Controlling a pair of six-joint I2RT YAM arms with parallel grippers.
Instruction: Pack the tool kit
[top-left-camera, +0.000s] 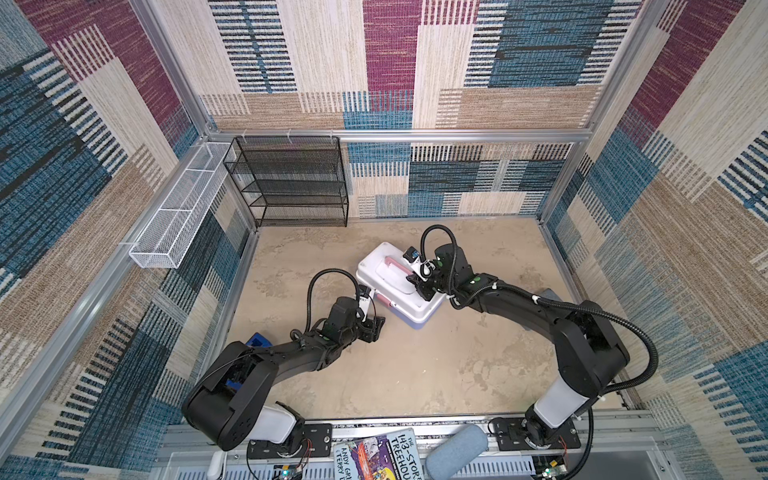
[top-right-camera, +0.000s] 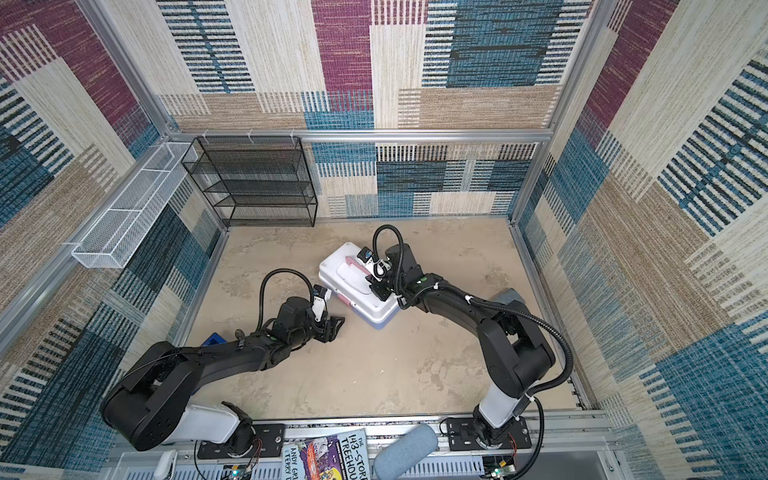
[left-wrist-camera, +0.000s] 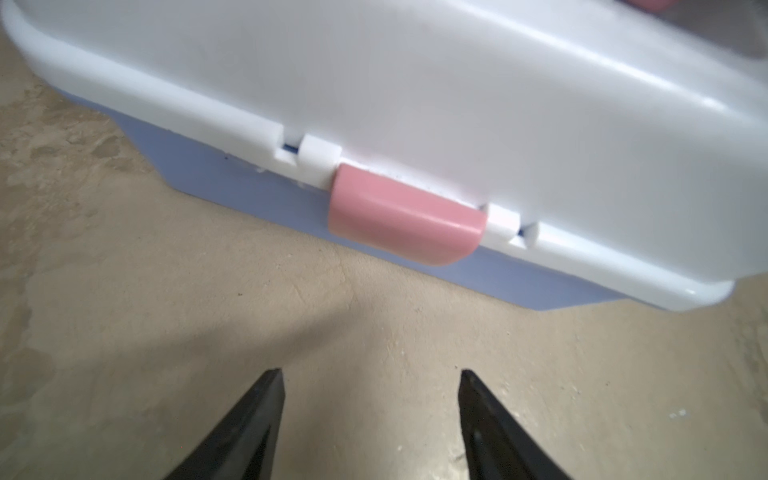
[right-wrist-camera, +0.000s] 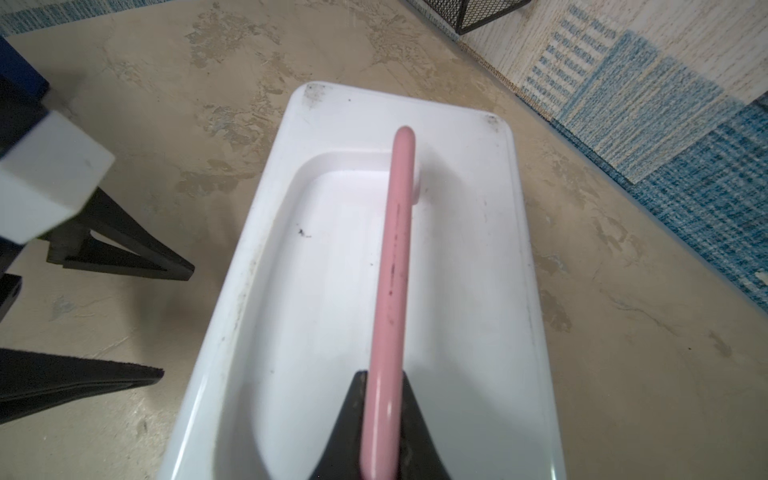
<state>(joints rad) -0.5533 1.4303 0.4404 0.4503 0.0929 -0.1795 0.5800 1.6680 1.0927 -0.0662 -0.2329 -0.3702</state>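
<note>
The tool kit (top-left-camera: 384, 259) lies on the tan table near the middle in both top views, its white lid (left-wrist-camera: 415, 83) down on the lavender-blue base (left-wrist-camera: 249, 199). My right gripper (right-wrist-camera: 384, 374) is shut on the pink handle (right-wrist-camera: 395, 270), which stands up from the lid's recess. My left gripper (left-wrist-camera: 371, 374) is open with nothing between its fingers. It hovers over bare table a short way in front of the pink latch (left-wrist-camera: 405, 220) without touching it. Both top views show the same layout: the tool kit (top-right-camera: 336, 266), the left gripper (top-right-camera: 334, 328) and the right gripper (top-right-camera: 376, 289).
A black mesh shelf (top-left-camera: 291, 183) stands at the back left, with a white mesh basket (top-left-camera: 178, 212) on the left wall. A dark blue tape dispenser (top-left-camera: 257, 341) sits behind my left arm. A grey pouch (top-left-camera: 548, 295) lies beyond my right arm. A book (top-left-camera: 378, 455) rests on the front rail.
</note>
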